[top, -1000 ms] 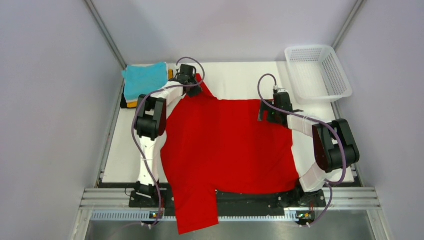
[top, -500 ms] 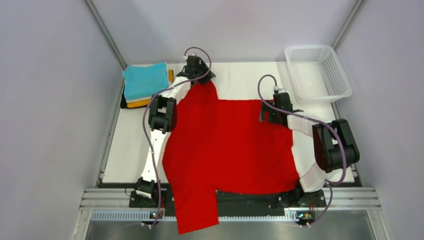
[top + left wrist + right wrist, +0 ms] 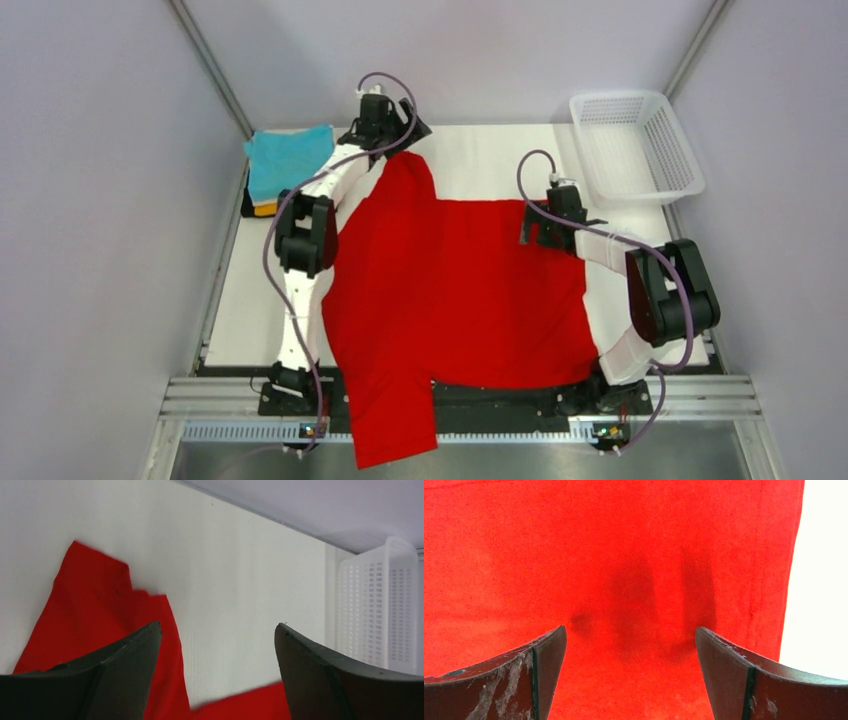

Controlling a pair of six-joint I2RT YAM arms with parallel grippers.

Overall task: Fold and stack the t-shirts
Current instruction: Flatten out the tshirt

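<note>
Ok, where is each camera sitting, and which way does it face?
Top external: above, behind the robot, looking down at the table; left arm, right arm show.
Left wrist: near the far edge, facing the white mesh basket; open left gripper.
Right wrist: straight down on the red t-shirt; open right gripper.
Shared: all see the red t-shirt.

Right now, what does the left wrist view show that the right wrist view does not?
Only the left wrist view shows the white plastic mesh basket, the grey wall and a pointed corner of the bright red cloth t-shirt, beyond the open left gripper. Only the right wrist view shows that shirt filling nearly the whole picture, with dark shadows on it, below the open right gripper. Both show the red t-shirt and the white table.
</note>
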